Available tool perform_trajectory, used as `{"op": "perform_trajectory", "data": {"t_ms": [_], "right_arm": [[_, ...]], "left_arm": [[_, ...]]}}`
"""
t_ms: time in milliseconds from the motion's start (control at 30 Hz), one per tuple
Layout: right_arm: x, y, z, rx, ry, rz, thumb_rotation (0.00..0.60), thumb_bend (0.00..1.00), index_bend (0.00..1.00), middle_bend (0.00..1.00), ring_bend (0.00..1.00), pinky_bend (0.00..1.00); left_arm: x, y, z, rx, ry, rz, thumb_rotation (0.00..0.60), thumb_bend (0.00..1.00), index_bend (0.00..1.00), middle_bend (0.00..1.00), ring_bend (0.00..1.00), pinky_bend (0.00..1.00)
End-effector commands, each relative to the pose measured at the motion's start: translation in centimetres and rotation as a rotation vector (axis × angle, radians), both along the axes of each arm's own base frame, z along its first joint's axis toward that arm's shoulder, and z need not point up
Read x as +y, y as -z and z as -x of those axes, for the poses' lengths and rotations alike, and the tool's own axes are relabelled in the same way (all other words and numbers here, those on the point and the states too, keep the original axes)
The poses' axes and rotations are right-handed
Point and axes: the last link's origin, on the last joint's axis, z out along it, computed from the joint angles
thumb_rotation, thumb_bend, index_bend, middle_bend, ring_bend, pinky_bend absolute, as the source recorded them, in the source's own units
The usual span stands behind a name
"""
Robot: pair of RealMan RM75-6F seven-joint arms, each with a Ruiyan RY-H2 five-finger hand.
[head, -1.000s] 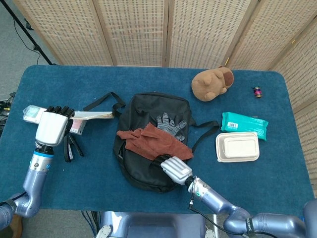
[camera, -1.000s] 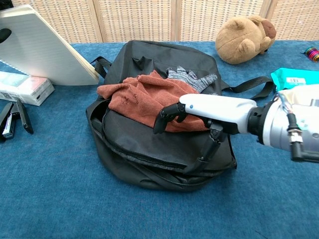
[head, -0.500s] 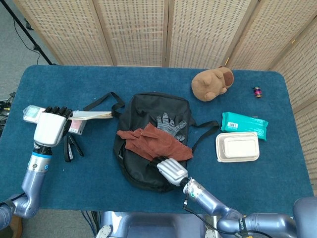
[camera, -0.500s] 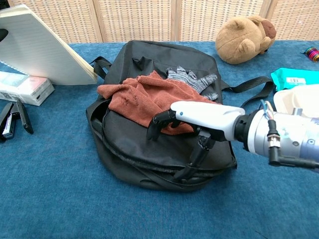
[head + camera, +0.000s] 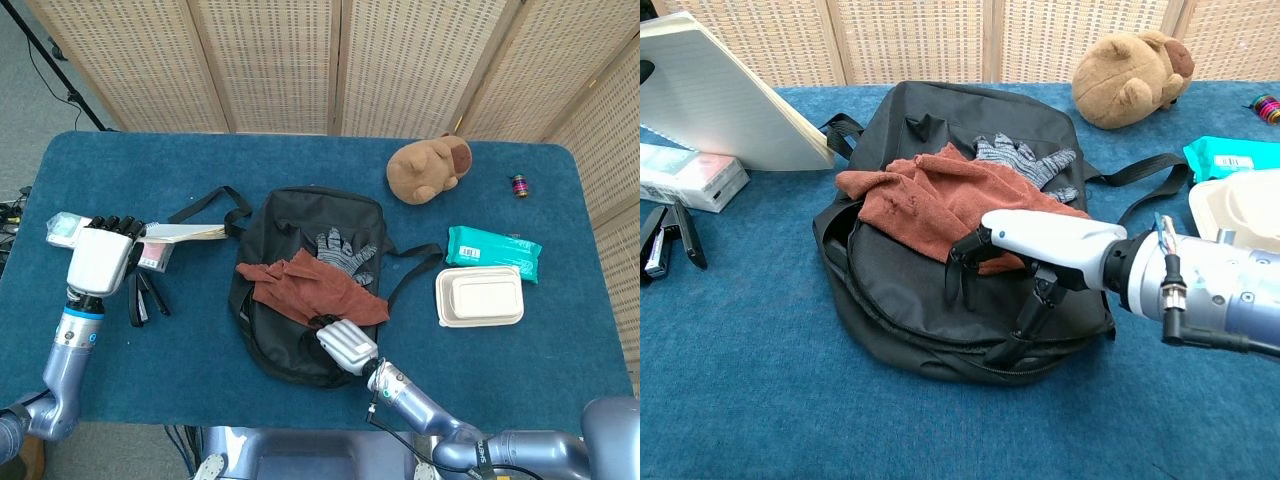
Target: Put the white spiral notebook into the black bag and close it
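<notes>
Notebook: the white spiral notebook (image 5: 725,95) is not in the bag yet. It is off to the left of the bag, tilted up above the table.
Left hand: the left hand (image 5: 100,258) holds the notebook by one end. In the head view its fingers curl over the top of it.
Bag: the black bag (image 5: 940,300) lies flat in the middle of the blue table (image 5: 130,170). Its zipper looks open along the near side.
Right hand: the right hand (image 5: 1025,245) is on the front of the bag with its fingers bent down and dug into the black cloth near the opening. I cannot tell if it really has hold of the edge.
On the bag: a red-brown cloth (image 5: 930,200) and a grey glove (image 5: 1025,160) lie on top, and they may get in the way.
How far along: I think it is early. The notebook has to go in, and then the bag has to be zipped.
What each view shows: the head view shows the whole table, with the stuffed toy (image 5: 430,168), the teal pack (image 5: 493,250) and the white box (image 5: 480,297). The chest view shows the right hand's fingers on the bag up close, which the head view does not.
</notes>
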Motion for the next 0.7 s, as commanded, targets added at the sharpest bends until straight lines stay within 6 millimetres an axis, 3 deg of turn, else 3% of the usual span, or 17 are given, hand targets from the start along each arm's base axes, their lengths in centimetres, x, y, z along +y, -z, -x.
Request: {"op": "perform_trajectory", "data": {"t_ms": [33,233,467,700], "right_arm": [[-0.02,0.13,0.14,0.006,-0.007,0.022,0.600,0.18,0.42,0.46,0.26,0.16],[0.09,0.18,0.49,0.027,-0.025,0.047,0.600,0.29,0.45,0.49,0.28,0.17],[0.33,0.04,0.46,0.033,-0.051,0.071,0.600,0.51,0.51,0.54,0.33,0.21],[0.27,-0.38,0.43,0.012,-0.057,0.095,0.600,0.53,0.61,0.61,0.35,0.23]], "left_arm": [[-0.04,-0.06,0.04,-0.001,0.000,-0.001,0.600,0.47,0.71,0.65,0.55,0.60],[-0.09,-0.10,0.11,-0.003,-0.001,0.002,0.600,0.47,0.71,0.65,0.55,0.60],[-0.15,-0.16,0.26,-0.006,-0.002,0.000,0.600,0.47,0.71,0.65,0.55,0.60],[-0.26,-0.36,0.67,-0.013,-0.006,0.000,0.600,0.47,0.71,0.65,0.55,0.60]]}}
